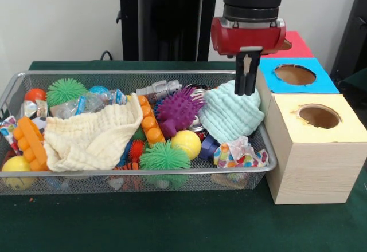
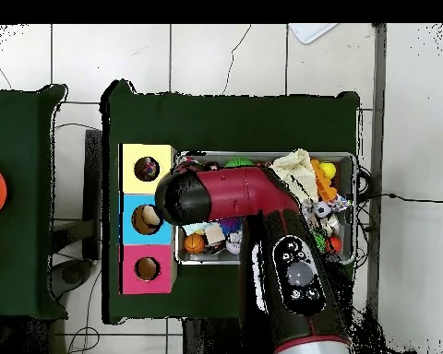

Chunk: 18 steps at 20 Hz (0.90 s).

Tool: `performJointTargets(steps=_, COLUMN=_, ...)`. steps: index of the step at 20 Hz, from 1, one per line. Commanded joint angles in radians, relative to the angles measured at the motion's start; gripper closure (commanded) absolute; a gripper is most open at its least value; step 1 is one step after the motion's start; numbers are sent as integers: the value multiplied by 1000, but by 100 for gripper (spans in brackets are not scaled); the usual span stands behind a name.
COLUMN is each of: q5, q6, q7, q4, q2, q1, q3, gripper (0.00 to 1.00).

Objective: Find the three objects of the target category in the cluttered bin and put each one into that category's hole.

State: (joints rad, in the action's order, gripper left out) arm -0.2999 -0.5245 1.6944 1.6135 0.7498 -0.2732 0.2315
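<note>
The silver wire-mesh bin (image 1: 137, 172) fills the table's left and middle and is full of toys; its right end shows in the overhead view (image 2: 354, 184). One white dotted cloth piece (image 1: 241, 153) lies in the bin's front right corner. I can make out another dotted piece at the bin's left edge. The yellow-topped box's hole (image 1: 319, 115) is right of the bin and looks empty from here. In the overhead view this hole (image 2: 147, 169) shows something mottled inside. My gripper (image 1: 248, 85) is shut and empty. It hangs over the mint knit cloth (image 1: 229, 115), beside the blue-topped box. The arm hides it in the overhead view.
The blue-topped box (image 1: 294, 74) and the red-topped box (image 1: 297, 44) stand behind the yellow one. A cream knit cloth (image 1: 92, 137), a purple spiky ball (image 1: 178, 110), a green spiky ball (image 1: 163, 156), a yellow ball (image 1: 186, 143) and orange bricks (image 1: 31, 143) crowd the bin.
</note>
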Motion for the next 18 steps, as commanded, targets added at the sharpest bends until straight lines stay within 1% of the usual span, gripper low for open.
performJointTargets(steps=1, q5=8, q6=-48, q7=25, q4=95, q2=-3, q1=-39, q3=40, gripper=0)
performJointTargets(steps=4, q5=11, q6=-39, q7=27, q4=98, q2=-4, q1=-45, q3=45, gripper=0)
performJointTargets(steps=6, q5=9, q6=-17, q7=20, q4=97, q2=-17, q1=-57, q3=58, gripper=0)
performJointTargets(steps=7, q5=-1, q6=7, q7=19, q4=94, q2=-29, q1=-63, q3=58, gripper=0)
performJointTargets(steps=13, q5=-35, q6=39, q7=20, q4=44, q2=-96, q1=-55, q3=49, gripper=0)
performJointTargets(steps=18, q5=-45, q6=60, q7=36, q4=21, q2=-139, q1=-44, q3=38, gripper=0)
